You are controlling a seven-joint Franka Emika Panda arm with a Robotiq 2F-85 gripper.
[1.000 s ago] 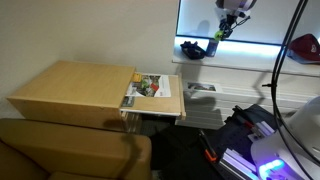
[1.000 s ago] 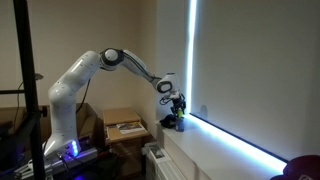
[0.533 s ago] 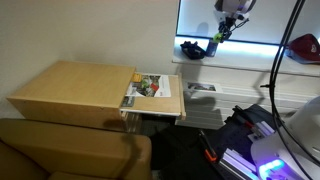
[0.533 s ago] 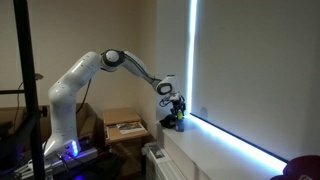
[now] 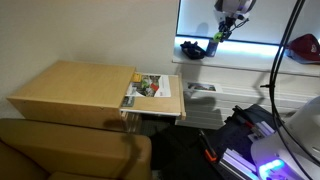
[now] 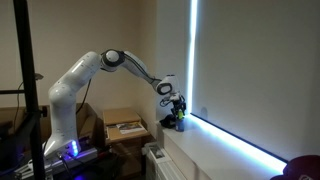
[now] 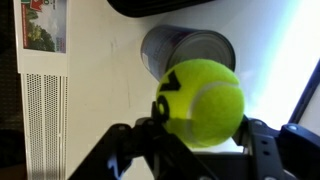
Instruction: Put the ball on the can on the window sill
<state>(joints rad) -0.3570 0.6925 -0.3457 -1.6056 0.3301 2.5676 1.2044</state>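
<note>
In the wrist view the yellow-green ball (image 7: 200, 102) is clamped between my gripper (image 7: 195, 135) fingers. Just beyond it a grey metal can (image 7: 185, 48) stands on the white window sill (image 7: 100, 60), its top facing the camera. In an exterior view the gripper (image 5: 222, 32) hangs above the can (image 5: 212, 46) on the sill (image 5: 240, 62). In the other exterior view the gripper (image 6: 174, 103) is over the can (image 6: 178, 122) at the far end of the sill (image 6: 215, 145). The ball is on top of the can, touching it.
A dark object (image 5: 190, 48) lies on the sill beside the can. A magazine (image 5: 152, 87) lies in the open drawer of the tan wooden cabinet (image 5: 75, 90) below. A white radiator grille (image 7: 45, 120) runs under the sill. A red object (image 5: 305, 45) sits at the sill's other end.
</note>
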